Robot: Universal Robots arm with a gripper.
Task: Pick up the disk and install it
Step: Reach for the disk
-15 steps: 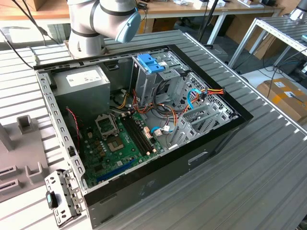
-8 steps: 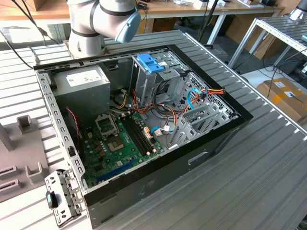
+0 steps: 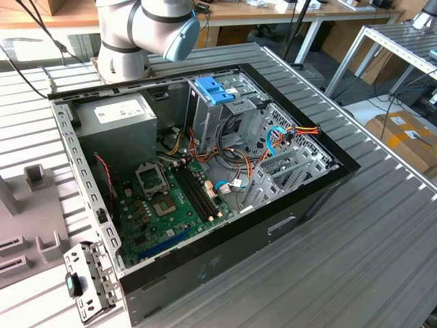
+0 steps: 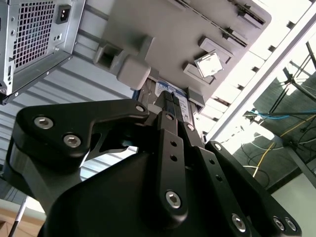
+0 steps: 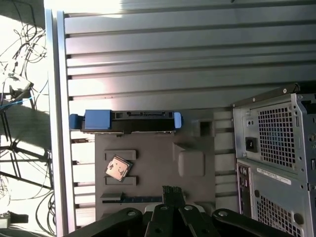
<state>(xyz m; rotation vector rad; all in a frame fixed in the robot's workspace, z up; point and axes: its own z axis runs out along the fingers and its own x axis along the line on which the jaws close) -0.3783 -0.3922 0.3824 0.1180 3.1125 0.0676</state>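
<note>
- Your gripper [image 5: 173, 189] has its fingers pressed close together, holding nothing.
- The disk [image 5: 129, 122] stands on its edge in the grey holder [image 5: 148, 153], apart from your gripper.

Open computer case [image 3: 225, 256] on the ribbed metal desk [image 3: 355, 253], housing a green motherboard [image 3: 160, 212], grey power-supply box [image 3: 119, 126] and light-blue tray [image 3: 215, 90]. Grey fixture plate [image 5: 148, 163] just beside the case, bearing a small square chip [image 5: 118, 168].
</note>
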